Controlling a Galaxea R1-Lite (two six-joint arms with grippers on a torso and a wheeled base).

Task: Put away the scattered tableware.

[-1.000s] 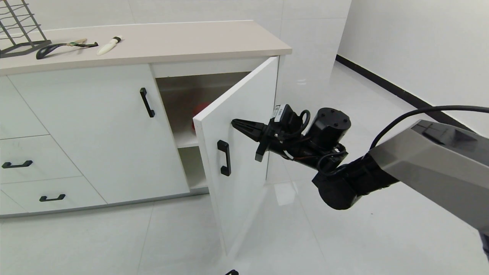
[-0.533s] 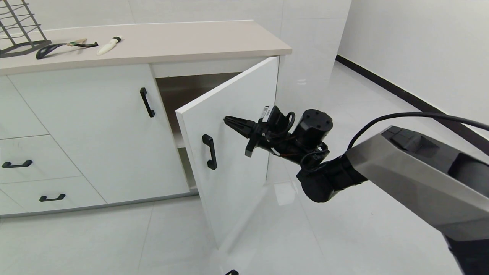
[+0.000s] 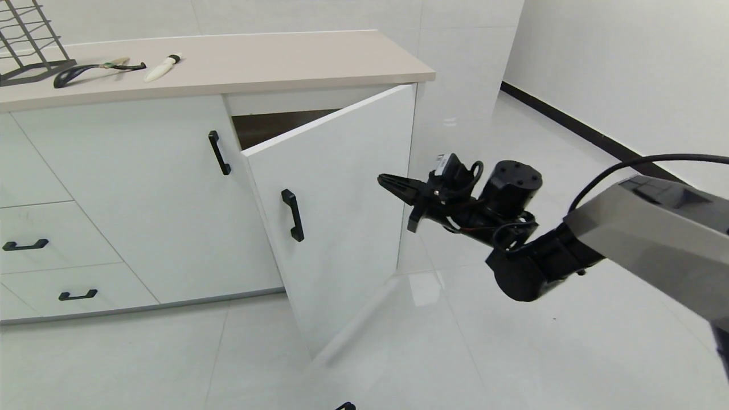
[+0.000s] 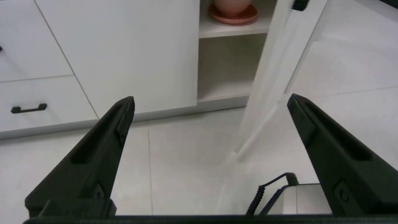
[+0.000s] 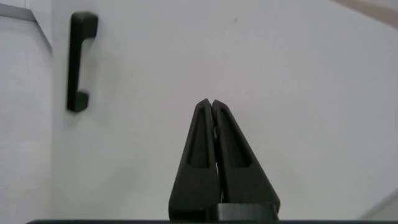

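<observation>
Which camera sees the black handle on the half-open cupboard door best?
The right wrist view: the door handle is whole, close and face-on. The head view has it whole but farther off; the left wrist view catches just its end.

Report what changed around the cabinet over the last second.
The cabinet door swung further toward closed, its handle shifting to the robot's left. The shut right gripper pressed in with the door, then drew back to the right; it grasped nothing. The utensils on the countertop and the wire rack stayed put.
</observation>
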